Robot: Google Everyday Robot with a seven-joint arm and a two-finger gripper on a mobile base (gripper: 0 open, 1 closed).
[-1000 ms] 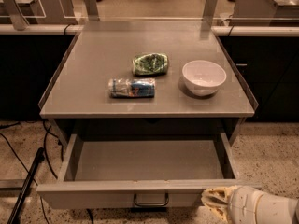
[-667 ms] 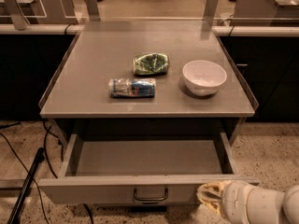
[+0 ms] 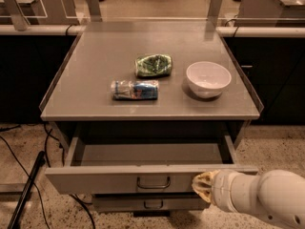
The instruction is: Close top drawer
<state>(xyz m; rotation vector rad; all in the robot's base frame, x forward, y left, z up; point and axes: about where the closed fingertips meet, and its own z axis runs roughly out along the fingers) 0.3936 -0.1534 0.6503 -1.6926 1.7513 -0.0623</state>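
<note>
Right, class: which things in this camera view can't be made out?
- The hand, at the top drawer front, right of its handle: contact with the panel is unclear from this angle.
- The lower drawer: mostly hidden under the top drawer.
- The arm: cut off by the right edge.
- The bottle label: too small to read.

You saw your arm as a smooth, glossy white shell, thick and rounded. A narrow seam ringed it where a short white collar met the wider segment. Your end effector, at the lower right in front of the top drawer, was pale yellowish-cream with a ribbed, knobbly surface.
</note>
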